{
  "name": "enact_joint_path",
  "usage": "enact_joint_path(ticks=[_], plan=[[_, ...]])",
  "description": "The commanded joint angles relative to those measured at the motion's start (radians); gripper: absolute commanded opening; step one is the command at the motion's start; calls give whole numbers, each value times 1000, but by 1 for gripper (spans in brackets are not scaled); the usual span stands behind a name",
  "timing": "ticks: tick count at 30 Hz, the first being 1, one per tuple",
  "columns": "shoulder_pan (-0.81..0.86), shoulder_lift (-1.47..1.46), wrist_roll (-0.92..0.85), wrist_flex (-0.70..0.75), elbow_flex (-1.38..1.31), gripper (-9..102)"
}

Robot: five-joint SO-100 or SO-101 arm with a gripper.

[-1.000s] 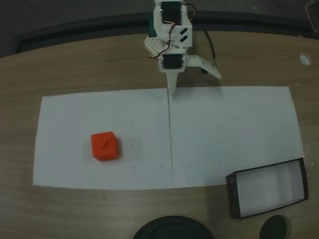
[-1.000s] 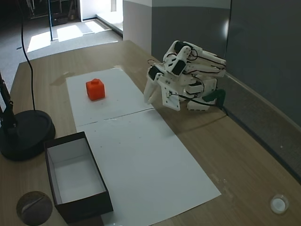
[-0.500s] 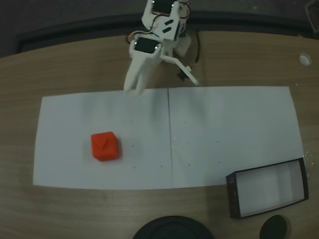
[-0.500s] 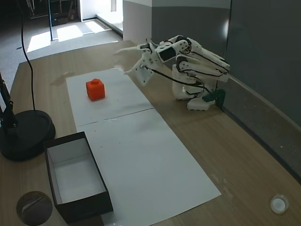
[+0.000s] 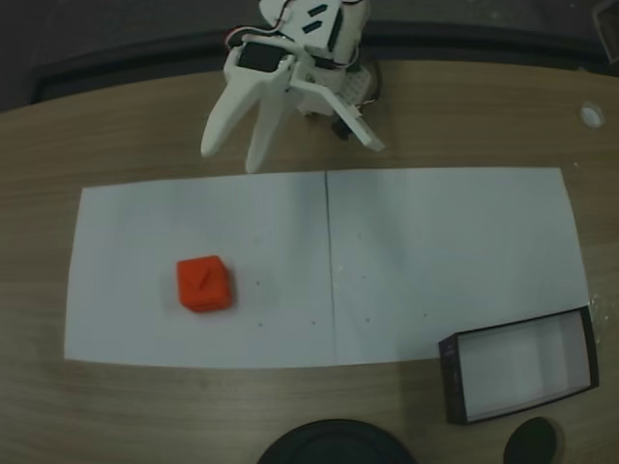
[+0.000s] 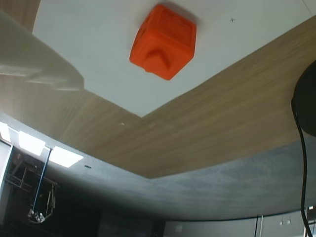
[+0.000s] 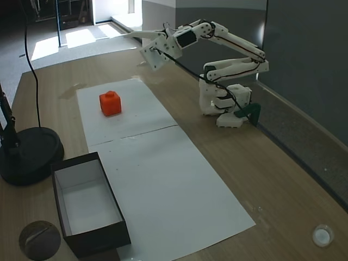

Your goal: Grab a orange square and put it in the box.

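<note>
Arm: we see it stretched up and out from its base, forearm raised above the wooden table (image 5: 116, 135), beyond the far edge of the white paper (image 5: 445, 251).
Gripper (image 5: 232, 157): fingers spread apart, nothing between them, high off the paper.
Orange square (image 5: 204, 283): on the paper, well apart from the gripper; we also see it in the wrist view (image 6: 164, 41).
Box (image 5: 518, 365): at the paper's opposite corner, far from the orange square.

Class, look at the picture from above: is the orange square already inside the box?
No, the orange square sits on the white paper, far from the empty box.
</note>
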Motion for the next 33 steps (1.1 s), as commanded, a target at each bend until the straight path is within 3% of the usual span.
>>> enact_joint_path(ticks=[1, 12, 25, 33], plan=[[2, -316, 28, 35, -219, 40], [8, -992, 21, 334, -758, 41], [110, -1424, 17, 348, -1054, 41], [109, -1525, -92, 348, -1081, 40]])
